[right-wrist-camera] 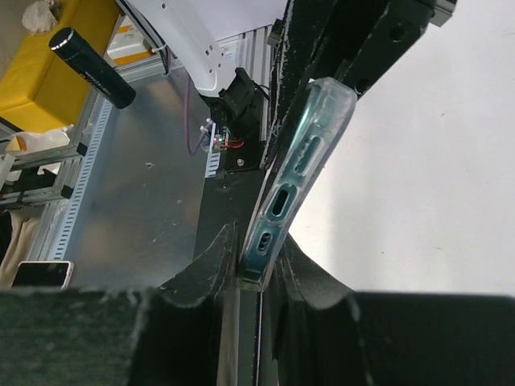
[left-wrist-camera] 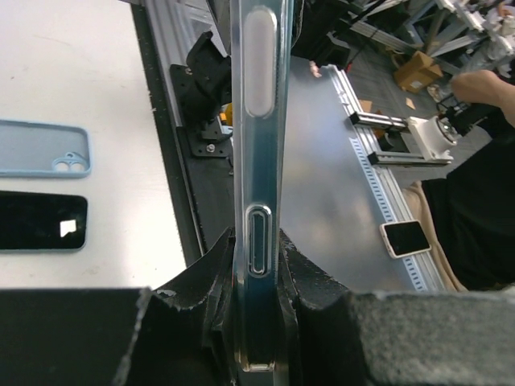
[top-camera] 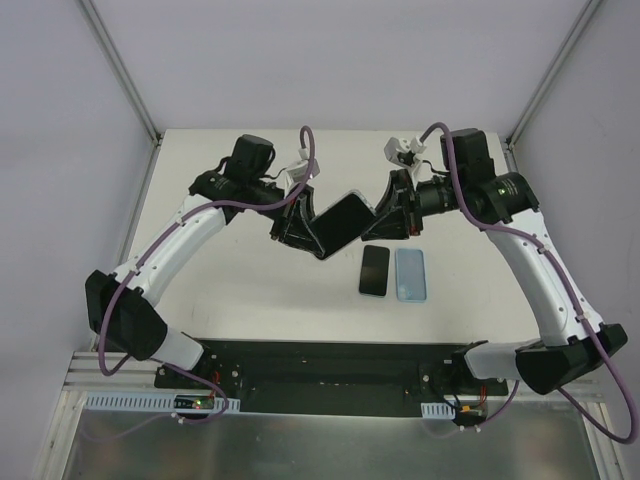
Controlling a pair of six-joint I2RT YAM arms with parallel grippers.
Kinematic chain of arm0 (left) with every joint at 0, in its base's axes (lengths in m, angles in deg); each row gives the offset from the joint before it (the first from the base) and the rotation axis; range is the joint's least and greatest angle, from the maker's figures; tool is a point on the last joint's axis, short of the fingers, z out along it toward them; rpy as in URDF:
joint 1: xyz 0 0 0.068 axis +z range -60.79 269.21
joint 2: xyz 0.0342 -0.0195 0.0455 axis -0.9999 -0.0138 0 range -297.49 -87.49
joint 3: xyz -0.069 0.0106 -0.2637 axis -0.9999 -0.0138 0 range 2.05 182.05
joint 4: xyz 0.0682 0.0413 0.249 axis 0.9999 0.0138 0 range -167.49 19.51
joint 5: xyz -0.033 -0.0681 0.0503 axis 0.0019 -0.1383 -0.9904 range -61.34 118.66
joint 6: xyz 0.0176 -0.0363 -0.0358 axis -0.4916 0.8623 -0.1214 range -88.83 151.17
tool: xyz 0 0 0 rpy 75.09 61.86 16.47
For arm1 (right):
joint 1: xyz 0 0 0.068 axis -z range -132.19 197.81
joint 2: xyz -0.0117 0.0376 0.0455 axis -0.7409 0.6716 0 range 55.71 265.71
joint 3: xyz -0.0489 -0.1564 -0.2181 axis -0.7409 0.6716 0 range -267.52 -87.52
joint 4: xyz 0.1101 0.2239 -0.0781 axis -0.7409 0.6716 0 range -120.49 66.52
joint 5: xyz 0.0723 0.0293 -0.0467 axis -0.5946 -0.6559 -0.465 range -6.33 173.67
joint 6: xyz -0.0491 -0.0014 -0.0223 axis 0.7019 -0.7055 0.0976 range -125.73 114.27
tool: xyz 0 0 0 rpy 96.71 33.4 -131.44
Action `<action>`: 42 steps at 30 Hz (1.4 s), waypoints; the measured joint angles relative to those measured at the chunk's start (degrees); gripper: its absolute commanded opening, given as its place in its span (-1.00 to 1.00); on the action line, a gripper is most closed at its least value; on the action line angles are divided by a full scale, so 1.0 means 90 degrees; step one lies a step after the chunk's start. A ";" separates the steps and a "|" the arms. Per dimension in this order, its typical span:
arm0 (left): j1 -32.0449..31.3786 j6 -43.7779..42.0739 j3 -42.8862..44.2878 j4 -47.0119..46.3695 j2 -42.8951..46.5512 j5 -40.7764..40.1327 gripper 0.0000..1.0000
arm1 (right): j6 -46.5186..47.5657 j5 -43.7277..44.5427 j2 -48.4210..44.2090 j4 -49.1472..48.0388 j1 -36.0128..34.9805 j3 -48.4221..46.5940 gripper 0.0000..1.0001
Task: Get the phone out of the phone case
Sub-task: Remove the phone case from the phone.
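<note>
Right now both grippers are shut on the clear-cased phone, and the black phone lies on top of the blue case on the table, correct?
No. The black phone lies beside the blue case, not on it; the top view shows them side by side on the table. The rest holds: the left gripper and right gripper are both shut on the clear-cased phone.
</note>
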 measured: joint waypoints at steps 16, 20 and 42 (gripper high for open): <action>-0.0202 -0.0185 0.0100 0.0049 -0.0551 0.0780 -1.00 | 0.1797 0.0053 0.0469 0.2200 -0.0248 -0.1110 -1.00; -0.0270 -0.0260 0.0158 0.0073 -0.0619 0.0782 -1.00 | 0.2076 0.0080 0.0488 0.2499 -0.0255 -0.1214 -1.00; -0.0670 -0.0440 0.0364 0.0168 -0.1122 0.0792 -1.00 | 0.2548 0.0420 0.0534 0.3407 -0.0262 -0.1559 -1.00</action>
